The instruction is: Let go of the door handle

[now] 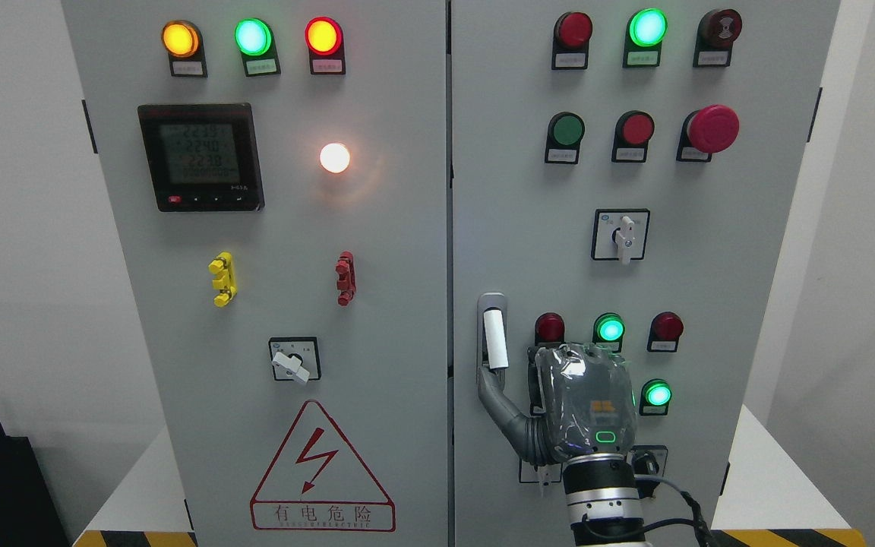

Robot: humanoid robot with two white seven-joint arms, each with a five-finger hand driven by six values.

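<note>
The door handle [494,333] is a white vertical grip in a grey recess at the left edge of the cabinet's right door [718,273]. My right hand [579,401] comes up from the bottom edge, just right of and below the handle, its back facing the camera. Its thumb [500,399] stretches up and left, and the tip meets the handle's lower end. Nothing wraps around the white grip, which shows in full. The other fingers are hidden behind the hand. The door looks shut, flush with the left door [392,251]. My left arm is out of view.
Around my hand on the right door are lit pilot lamps [609,329], push buttons, a red emergency stop [712,128] and a rotary switch [623,235]. The left door carries a meter [201,156], another switch [295,360] and a warning triangle [321,466].
</note>
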